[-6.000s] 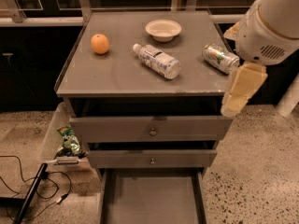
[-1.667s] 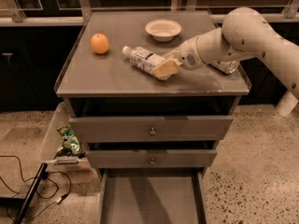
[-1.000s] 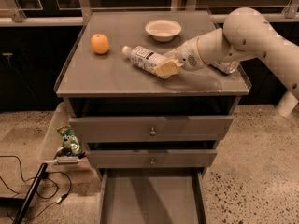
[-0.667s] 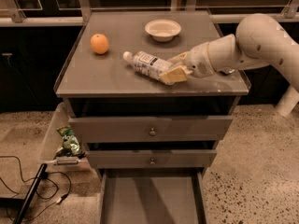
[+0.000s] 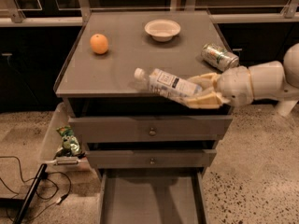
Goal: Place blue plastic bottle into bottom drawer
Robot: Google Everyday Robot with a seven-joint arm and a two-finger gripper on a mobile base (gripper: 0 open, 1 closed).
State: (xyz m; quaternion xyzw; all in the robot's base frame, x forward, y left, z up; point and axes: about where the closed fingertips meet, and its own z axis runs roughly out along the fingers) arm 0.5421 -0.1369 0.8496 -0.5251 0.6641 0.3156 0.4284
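Note:
The blue plastic bottle (image 5: 167, 84) is clear with a white cap and a blue-and-white label. It lies sideways in my gripper (image 5: 201, 90), cap pointing left, lifted over the front edge of the cabinet top (image 5: 117, 64). My gripper reaches in from the right and its cream fingers are shut on the bottle's base end. The bottom drawer (image 5: 152, 200) is pulled out below, a grey shallow tray with a bare floor.
An orange (image 5: 99, 44), a white bowl (image 5: 162, 30) and a green-and-silver can (image 5: 219, 56) sit on the cabinet top. Two upper drawers with round knobs (image 5: 152, 131) are shut. A bin with a green packet (image 5: 68, 141) and cables lie on the floor at left.
My gripper closed on the bottle on the cabinet top, lifted it and carried it forward toward the front edge. The arm has swung down and to the left.

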